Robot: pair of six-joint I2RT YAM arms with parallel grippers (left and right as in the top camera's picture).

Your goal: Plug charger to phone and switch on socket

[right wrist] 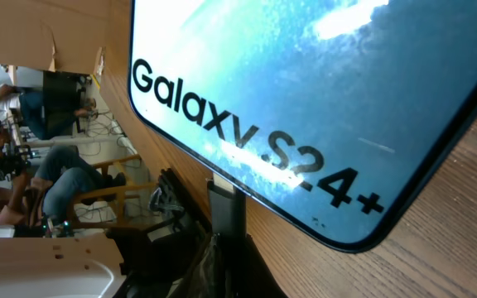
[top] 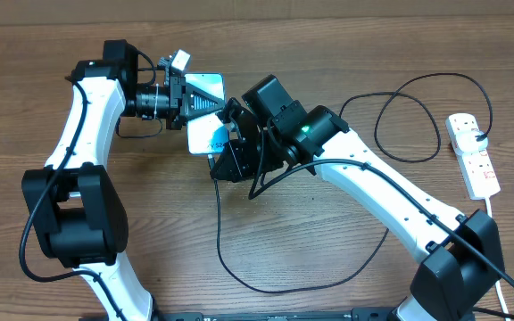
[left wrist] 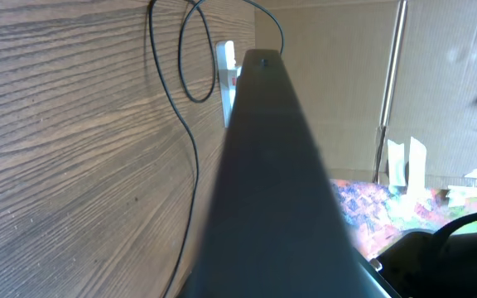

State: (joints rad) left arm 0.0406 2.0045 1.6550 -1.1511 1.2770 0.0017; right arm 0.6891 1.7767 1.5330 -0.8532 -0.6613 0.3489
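- My left gripper (top: 216,104) is closed. From overhead its fingers make one dark point with no gap, and in my left wrist view they (left wrist: 263,182) run up the middle as a single dark wedge.
- That dark point lies over the middle of the phone (top: 203,134). I cannot tell whether the tips press on the glass or sit just above it.
- My right gripper (top: 227,148) is clamped narrow on the connector end of the charger (top: 218,223), at the phone's lower end.
- In my right wrist view the phone (right wrist: 305,83) fills the space just ahead of my fingers. Its screen is lit blue-teal, with "Galaxy S24+" in dark letters near the edge that faces me.
- The black connector (right wrist: 226,203) sticks straight out from between my right fingers and touches that edge of the phone. How far it has gone in I cannot tell.
- Behind my right fingers the cable drops away and sweeps in a wide loop over the table (top: 328,53), under my right arm. It makes a second loop further out on the right.
- The socket (top: 473,156) lies well away from both sets of fingers, at the far right of the table beyond that second loop, with red switches along it.
- My left wrist view shows the socket (left wrist: 226,79) far ahead, just left of my fingertips. The thin cable (left wrist: 197,174) loops across the wood beside them.
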